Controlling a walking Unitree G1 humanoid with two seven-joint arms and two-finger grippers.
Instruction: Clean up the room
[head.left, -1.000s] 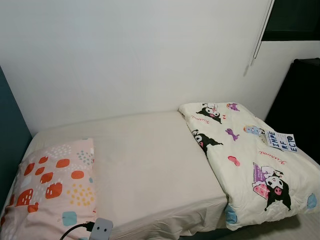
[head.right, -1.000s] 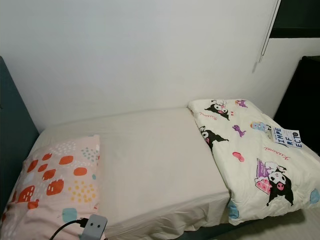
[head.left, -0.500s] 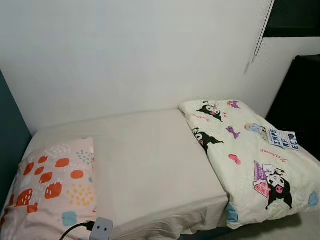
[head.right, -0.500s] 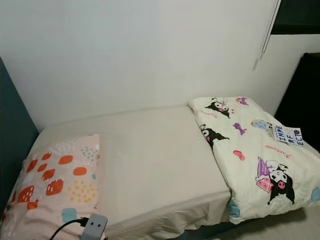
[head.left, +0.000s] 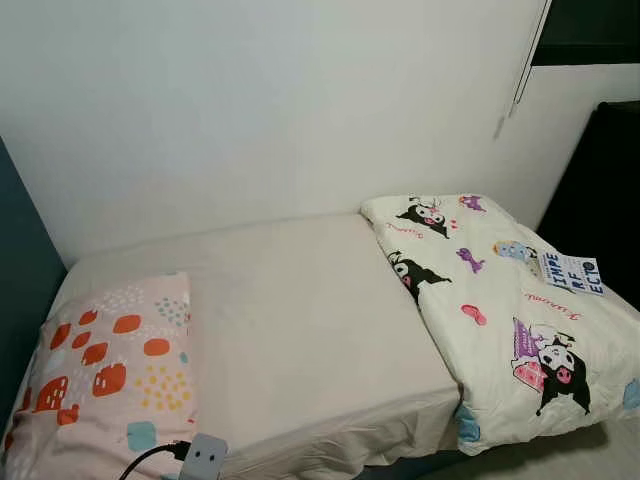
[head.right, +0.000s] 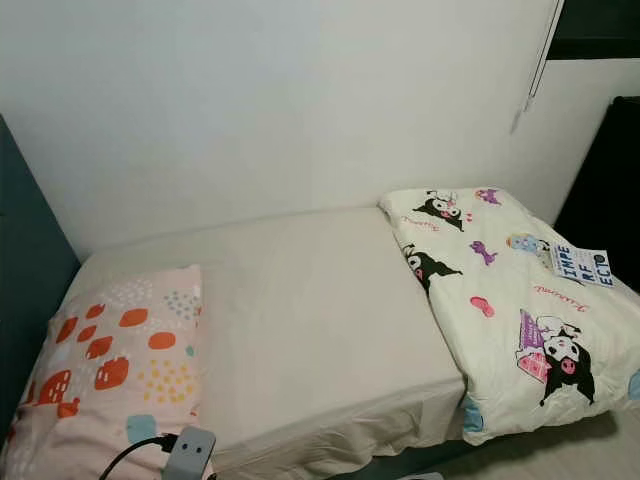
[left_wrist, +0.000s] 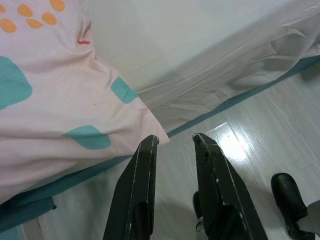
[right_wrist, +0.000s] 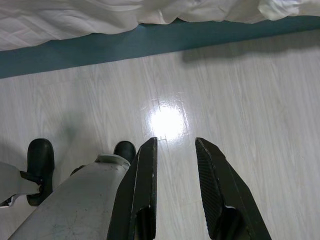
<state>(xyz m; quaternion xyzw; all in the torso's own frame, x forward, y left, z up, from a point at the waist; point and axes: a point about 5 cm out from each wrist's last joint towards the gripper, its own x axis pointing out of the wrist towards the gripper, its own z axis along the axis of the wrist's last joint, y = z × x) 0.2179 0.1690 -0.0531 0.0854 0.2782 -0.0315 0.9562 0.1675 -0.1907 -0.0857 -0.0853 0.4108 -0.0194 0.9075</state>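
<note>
Judging from how things lie, the tidying of this room looks barely begun or else close to its last touches around the bed (head.left: 300, 310), which is the thing the task turns on here: its cream sheet lies fairly smooth over the middle of the mattress, against the white wall, though the sheet's front edge hangs in loose wrinkles toward the floor. The cartoon-print duvet (head.left: 500, 310) is bunched at the right end of the bed instead of spread over it, with its near corner sagging off the edge, so spreading or straightening it seems to be what is left. A small printed card (head.left: 570, 272) rests on top of the duvet near its far right side and probably needs putting away. The spotted pillow (head.left: 105, 365) sits at the left end, by the dark headboard, its lower corner drooping past the mattress edge. The grey piece with a black cable seen at the front edge just beside the pillow is part of the left pincer, not another stray item. The left pincer (left_wrist: 175, 140) hangs low near the pillow's hanging corner, fingers apart and holding nothing; the right pincer (right_wrist: 175, 142) hangs over the pale wooden floor (right_wrist: 240, 100), likewise parted and unladen.
</note>
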